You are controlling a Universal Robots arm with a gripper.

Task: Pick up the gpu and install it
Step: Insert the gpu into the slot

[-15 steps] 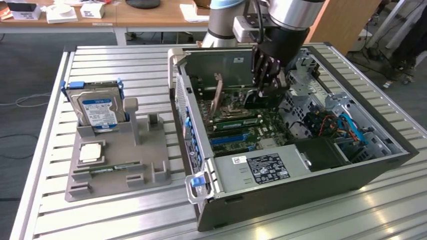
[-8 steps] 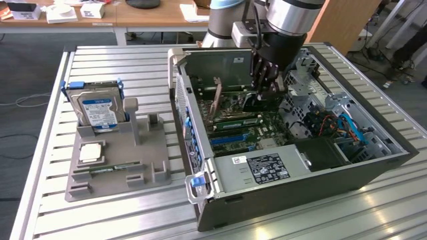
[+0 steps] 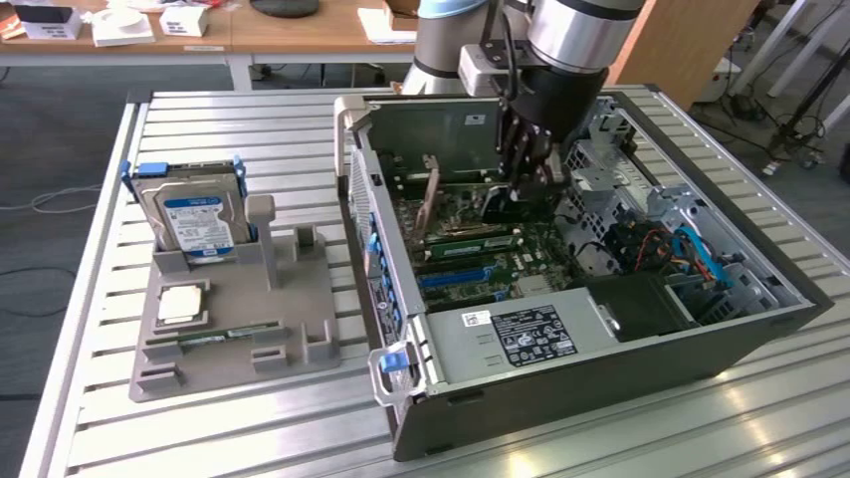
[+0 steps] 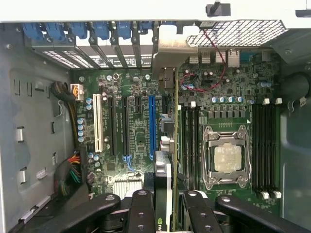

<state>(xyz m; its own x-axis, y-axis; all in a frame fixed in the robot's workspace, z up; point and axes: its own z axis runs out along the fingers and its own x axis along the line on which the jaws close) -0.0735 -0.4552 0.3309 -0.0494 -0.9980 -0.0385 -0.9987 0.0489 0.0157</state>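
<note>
Wooden desks [image 3: 306, 30] behind, grey floor [image 3: 54, 149]

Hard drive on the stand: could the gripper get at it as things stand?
Probably not right now. The gripper is down inside the case, closed on the gpu. The hard drive itself stands upright in the stand with its top uncovered.

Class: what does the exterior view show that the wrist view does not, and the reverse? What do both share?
The exterior view adds the hard drive standing in a grey holder on the slatted table. The wrist view adds the processor socket. Both share the motherboard and the fingers gripping the gpu inside the case.
</note>
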